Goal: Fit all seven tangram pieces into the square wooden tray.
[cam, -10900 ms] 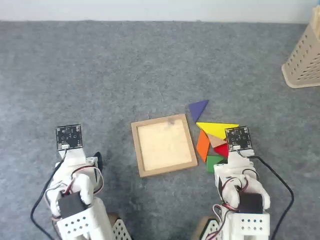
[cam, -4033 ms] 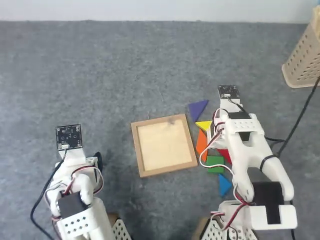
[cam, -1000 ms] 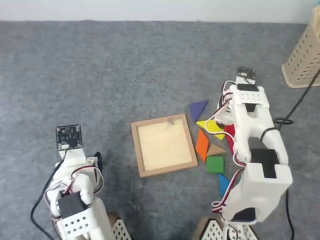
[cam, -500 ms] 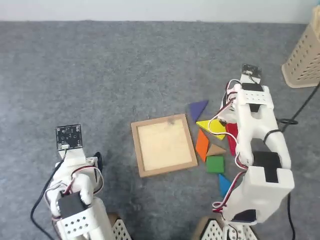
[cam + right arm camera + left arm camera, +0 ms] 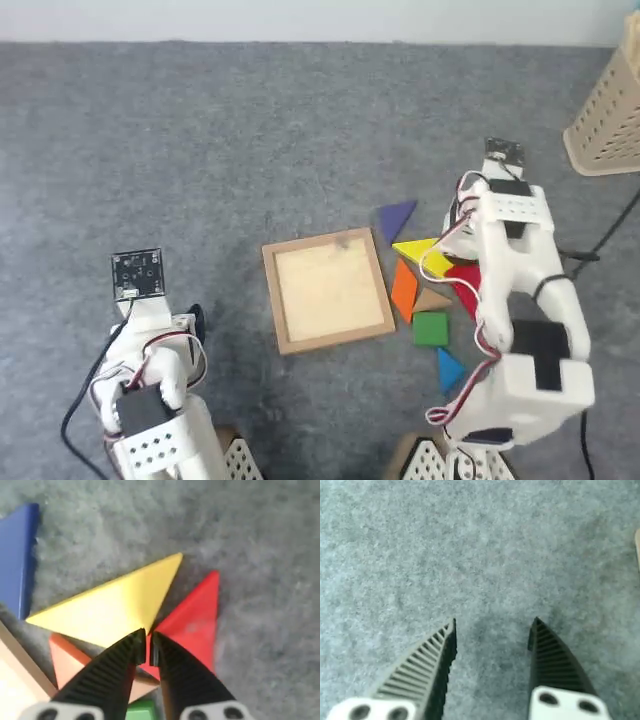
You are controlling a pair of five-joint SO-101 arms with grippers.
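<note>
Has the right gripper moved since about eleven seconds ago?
Yes. Against the wooden tray, the right gripper has gone out from its base and now sits shut where the yellow triangle meets the red triangle.

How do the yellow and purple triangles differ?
The yellow wooden triangle is clearly bigger than the purple wooden triangle. The right gripper, shut, points at yellow's edge beside a red triangle; nothing is over purple. Both lie flat on carpet, outside the square wooden tray.

No writing, label or number is legible anywhere.
</note>
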